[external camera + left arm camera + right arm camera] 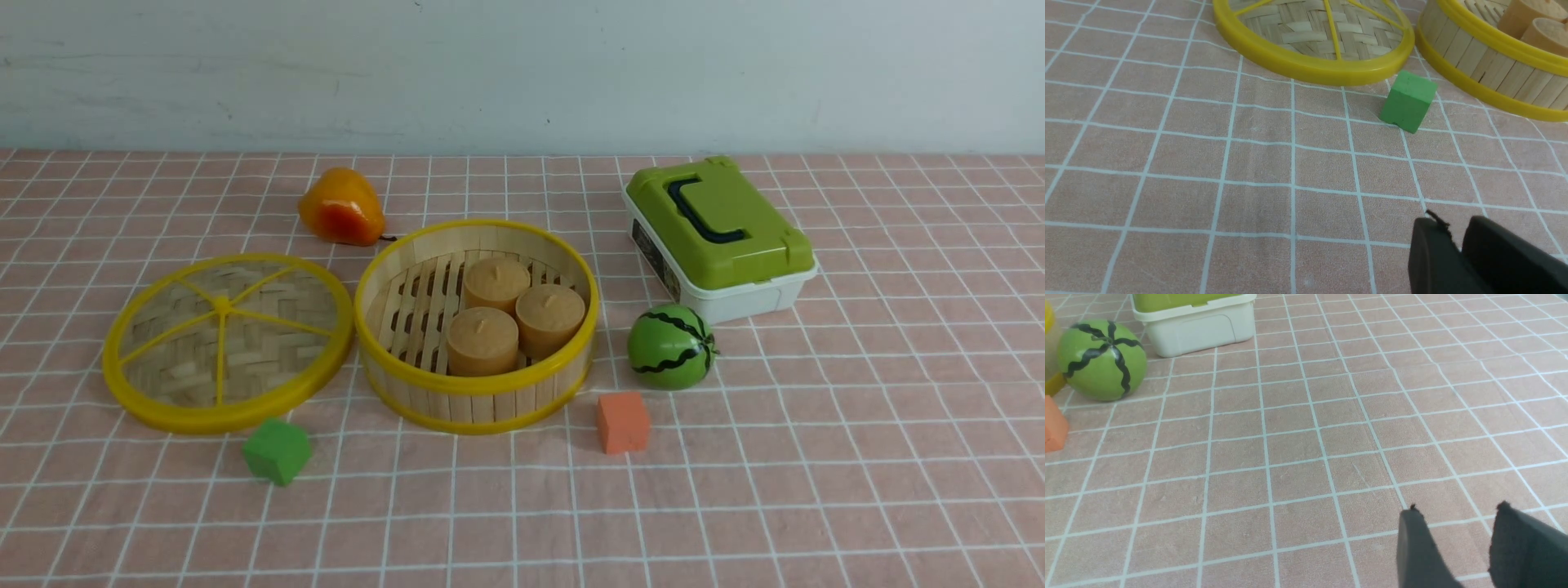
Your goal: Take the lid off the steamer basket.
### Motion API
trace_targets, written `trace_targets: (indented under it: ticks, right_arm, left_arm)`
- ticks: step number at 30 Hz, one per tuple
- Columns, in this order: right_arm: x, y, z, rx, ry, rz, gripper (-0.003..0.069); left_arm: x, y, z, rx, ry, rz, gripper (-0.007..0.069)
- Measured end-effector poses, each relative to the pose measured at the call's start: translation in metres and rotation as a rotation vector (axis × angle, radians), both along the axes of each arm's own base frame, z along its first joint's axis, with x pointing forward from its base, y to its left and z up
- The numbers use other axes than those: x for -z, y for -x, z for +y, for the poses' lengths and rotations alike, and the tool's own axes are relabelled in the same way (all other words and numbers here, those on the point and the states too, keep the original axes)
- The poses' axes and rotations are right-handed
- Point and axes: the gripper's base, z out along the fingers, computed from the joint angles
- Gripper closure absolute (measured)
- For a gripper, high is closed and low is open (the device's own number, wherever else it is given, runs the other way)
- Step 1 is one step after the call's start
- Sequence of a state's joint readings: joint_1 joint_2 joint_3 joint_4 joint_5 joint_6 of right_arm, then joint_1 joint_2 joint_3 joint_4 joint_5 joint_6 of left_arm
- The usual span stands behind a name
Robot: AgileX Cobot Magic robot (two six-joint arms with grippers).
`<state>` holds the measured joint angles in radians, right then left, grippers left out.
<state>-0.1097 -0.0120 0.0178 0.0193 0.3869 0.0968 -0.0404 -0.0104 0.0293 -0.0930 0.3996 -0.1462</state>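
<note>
Pink checked cloth covers the table (816,490). I log the lid (229,341) lying flat just left of the steamer basket (478,327), off it. Basket is uncovered, three tan cylinders (513,314) inside. Green cube (277,451) sits near the basket's front left. Left end effector (1457,239): jaws nearly together, grasping nothing. Right end effector (1457,526): jaws apart, released, well right of the basket.
</note>
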Motion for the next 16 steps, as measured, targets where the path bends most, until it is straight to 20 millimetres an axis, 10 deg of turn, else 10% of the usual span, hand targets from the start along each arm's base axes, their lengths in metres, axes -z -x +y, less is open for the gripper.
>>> trace_targets:
  ticks: [16]
  right_arm:
    - [0.0,0.0,0.0,0.0,0.0,0.0,0.0417]
  left_arm:
    - [0.0,0.0,0.0,0.0,0.0,0.0,0.0507]
